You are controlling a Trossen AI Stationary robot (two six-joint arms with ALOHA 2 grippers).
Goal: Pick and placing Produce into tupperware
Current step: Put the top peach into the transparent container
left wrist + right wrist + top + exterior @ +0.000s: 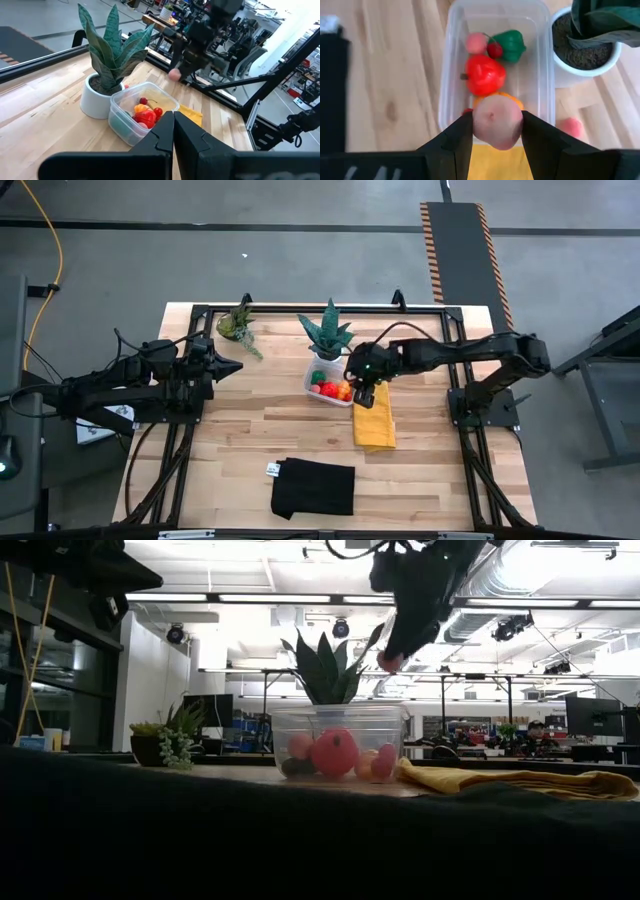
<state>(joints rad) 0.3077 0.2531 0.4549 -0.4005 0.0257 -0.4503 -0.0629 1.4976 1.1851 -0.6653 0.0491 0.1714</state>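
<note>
The right gripper (496,131) is clenched around a round pink toy fruit (497,121) and holds it up in the air, right above the near end of the tupperware (312,376). So the step in hand looks like the carry: the fruit is picked up and is about to go into the box. The clear box sits near the back edge of the tabletop, about halfway along it, touching or just beside a white plant pot (585,67). Inside it lie a red pepper (484,74), a green pepper (512,44), a small pink piece (475,43) and an orange piece (517,102). A yellow cloth (374,420) lies just to the right of the box. One more pink piece (569,127) lies on the wood behind the box, to the right of the pot. Next, I think the gripper needs to go a little lower over a free spot, then let the fruit go. The left gripper (173,131) is closed on nothing and waits near the left edge of the table.
</note>
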